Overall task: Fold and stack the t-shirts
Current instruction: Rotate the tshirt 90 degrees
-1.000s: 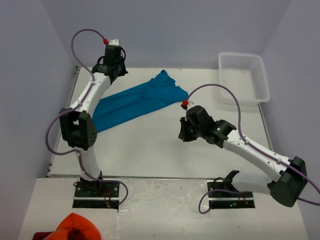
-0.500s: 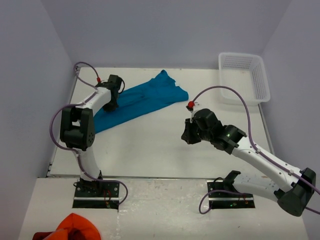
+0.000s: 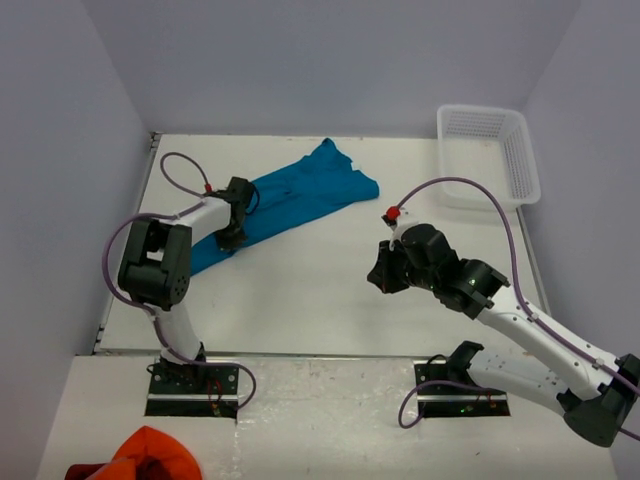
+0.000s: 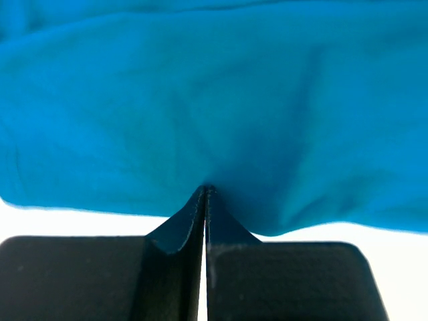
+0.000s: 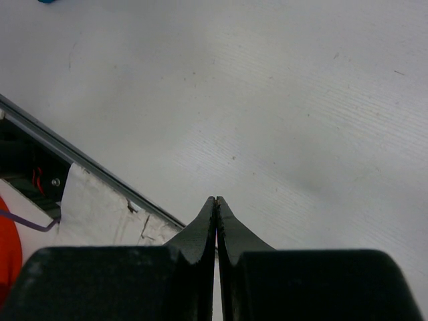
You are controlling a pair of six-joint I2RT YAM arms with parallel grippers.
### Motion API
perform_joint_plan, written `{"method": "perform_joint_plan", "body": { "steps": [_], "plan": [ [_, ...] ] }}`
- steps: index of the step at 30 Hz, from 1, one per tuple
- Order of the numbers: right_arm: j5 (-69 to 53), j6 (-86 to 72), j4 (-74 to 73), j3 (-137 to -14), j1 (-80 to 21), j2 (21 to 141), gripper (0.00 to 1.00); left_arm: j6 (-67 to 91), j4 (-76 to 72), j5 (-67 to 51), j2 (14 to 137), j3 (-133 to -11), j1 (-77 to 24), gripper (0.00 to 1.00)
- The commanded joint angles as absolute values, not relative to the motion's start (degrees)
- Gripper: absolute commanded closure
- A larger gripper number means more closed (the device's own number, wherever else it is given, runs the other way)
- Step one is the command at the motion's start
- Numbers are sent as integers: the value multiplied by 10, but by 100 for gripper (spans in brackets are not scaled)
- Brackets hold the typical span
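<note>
The fingers (image 4: 182, 226) of your left gripper (image 4: 204, 192) are pressed flat together. The near hem of the t-shirt (image 4: 214, 100) puckers to a point right at their tips, so they look to be pressing on the cloth rather than pinching a fold of it. A second ago that arm was raised over the far left corner. It has since swung down and toward you, and the left gripper (image 3: 235, 217) now sits low on the shirt's near edge, close to its left end.

Your right gripper (image 3: 381, 277) has eased back a little toward its base and hangs over bare table. Its fingers (image 5: 199, 231) are closed on nothing, well apart from the cloth.

The t-shirt (image 3: 300, 192) has hardly shifted. It lies in a loose diagonal band across the far left of the table (image 3: 300, 290), rumpled and not spread out. My reading is that you have only just reached the cloth, so flattening and folding are still ahead, and the right arm will have to come across to help.

The table is matte white with faint scuffs, so the cotton should slide on it. A white slatted basket (image 3: 520, 165) sits at the far right corner. Pale lavender walls close in the sides and back, and an orange-red cloth (image 3: 150, 455) lies bunched on the ledge beside the left base, off the table.
</note>
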State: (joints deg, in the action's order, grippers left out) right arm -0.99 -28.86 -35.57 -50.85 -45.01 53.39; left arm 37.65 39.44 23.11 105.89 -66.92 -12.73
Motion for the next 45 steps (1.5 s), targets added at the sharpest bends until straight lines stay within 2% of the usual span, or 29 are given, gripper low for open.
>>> {"method": "perform_joint_plan", "body": {
  "steps": [1, 7, 27, 34, 37, 38, 42, 44, 45],
  "plan": [
    [-2, -291, -364, -515, -454, 527, 100, 421, 331, 150, 1063, -636, -184, 100],
    [17, -296, -376, -531, -454, 518, 100, 462, 291, 93, 1099, -617, -274, 100],
    [94, -323, -426, -582, -454, 539, 100, 554, 284, 47, 1124, -721, -586, 100],
    [105, -329, -423, -584, -454, 551, 100, 483, 285, 80, 1072, -762, -609, 100],
    [116, -332, -428, -584, -454, 562, 94, 419, 301, 121, 1045, -800, -606, 100],
    [125, -334, -430, -586, -454, 565, 88, 403, 308, 137, 1041, -812, -599, 100],
    [174, -357, -443, -594, -454, 572, 80, 314, 313, 139, 1020, -863, -546, 100],
    [180, -359, -446, -604, -454, 580, 64, 275, 313, 121, 1023, -881, -489, 100],
    [184, -360, -453, -606, -453, 591, 51, 259, 307, 107, 1027, -902, -470, 100]
  ]
}}
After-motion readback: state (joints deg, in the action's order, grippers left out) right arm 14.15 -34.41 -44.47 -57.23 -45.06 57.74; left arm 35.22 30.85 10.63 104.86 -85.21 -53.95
